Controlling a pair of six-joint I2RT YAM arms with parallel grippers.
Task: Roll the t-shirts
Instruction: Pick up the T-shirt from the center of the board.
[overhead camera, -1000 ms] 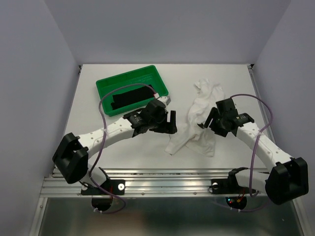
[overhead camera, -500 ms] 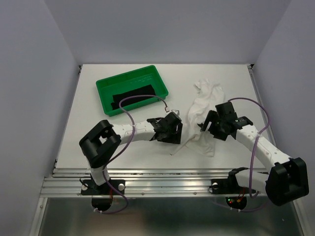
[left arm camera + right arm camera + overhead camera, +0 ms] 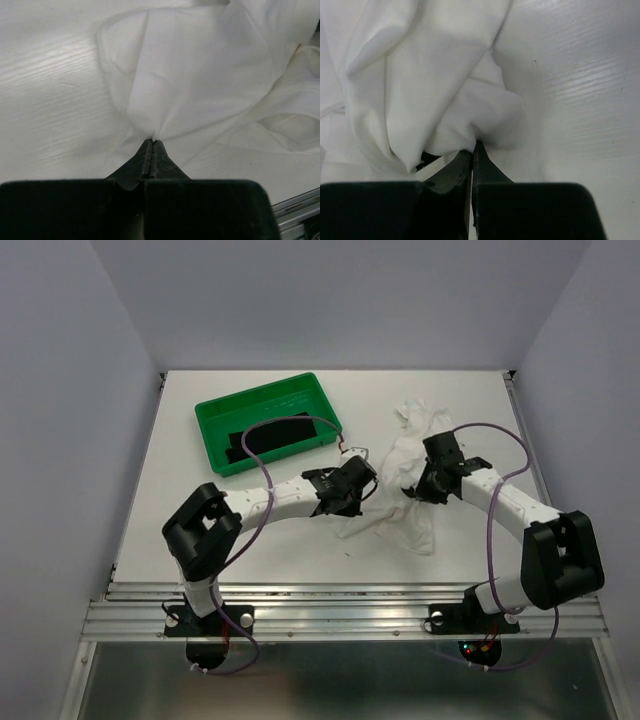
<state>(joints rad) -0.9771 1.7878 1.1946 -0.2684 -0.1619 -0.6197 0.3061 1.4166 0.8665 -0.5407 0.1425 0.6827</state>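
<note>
left gripper [image 3: 152, 144]: pressed together, pinching white shirt [image 3: 420, 425] edge, frame centre | right gripper [image 3: 472, 149]: pressed together, pinching a shirt fold, centre right

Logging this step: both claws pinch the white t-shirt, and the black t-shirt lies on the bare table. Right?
Not quite: the top external view shows the black t-shirt inside the green tray, not on the bare table. The left claw and right claw do pinch the white t-shirt.

The white t-shirt [image 3: 398, 462] runs off both wrist views' edges, pinched folds hidden inside jaws.
</note>
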